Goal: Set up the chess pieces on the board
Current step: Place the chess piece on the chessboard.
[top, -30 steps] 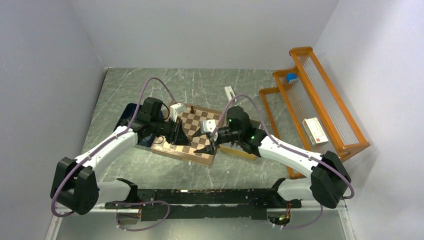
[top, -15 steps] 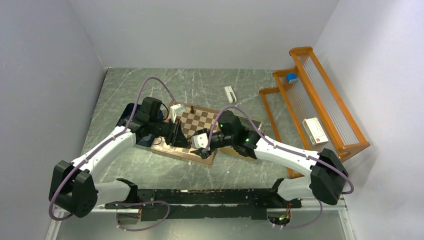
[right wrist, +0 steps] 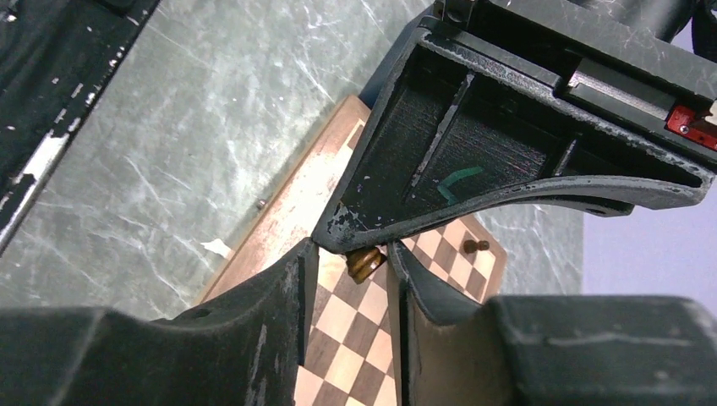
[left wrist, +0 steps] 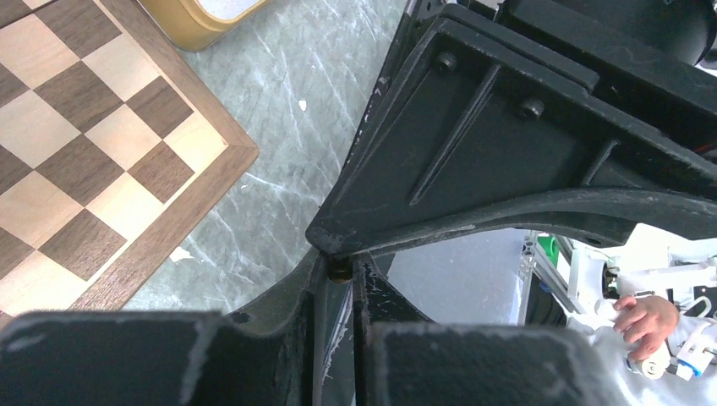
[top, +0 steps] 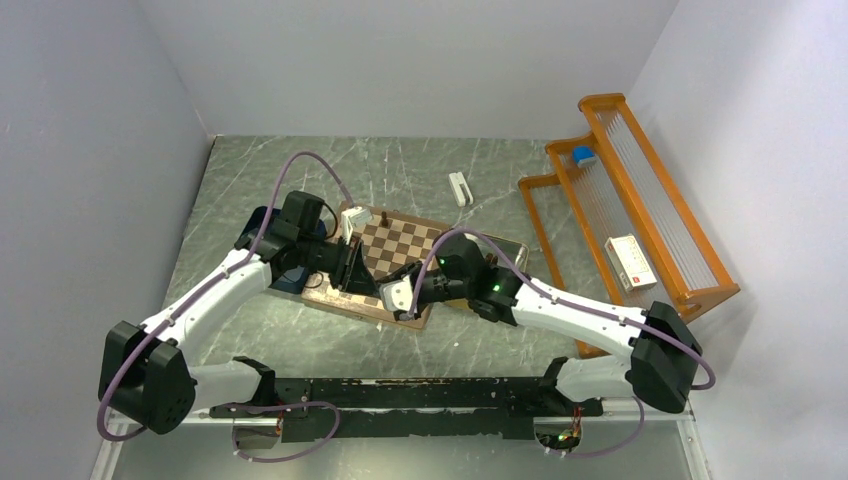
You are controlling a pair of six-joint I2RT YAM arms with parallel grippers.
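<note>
A grey-green marbled table (top: 400,165), scratched in places, fills a booth with plain pale walls (top: 400,60) on three sides. The board (top: 400,240) lies mid-table, turned askew, with a lone piece (top: 385,217) upright at its far left corner and a white fleck (left wrist: 180,254) on the table just beside its edge. The left claw (left wrist: 336,264) hangs over the board's near half, jaws all but closed, nipping a small dark piece (left wrist: 339,271) at the tips. The right claw (right wrist: 351,258) is high over the board's near half. Its jaws are part open around a brown piece (right wrist: 363,264), with a gap on one side; I cannot tell whether a finger touches it. A yellow-rimmed tray (left wrist: 190,25) sits just beside the board's right edge. By the right wall stands an orange rack (top: 603,103) holding a white box (top: 630,260) and a blue thing (top: 583,155). A white clip (top: 459,187) lies on the table beyond the board.
</note>
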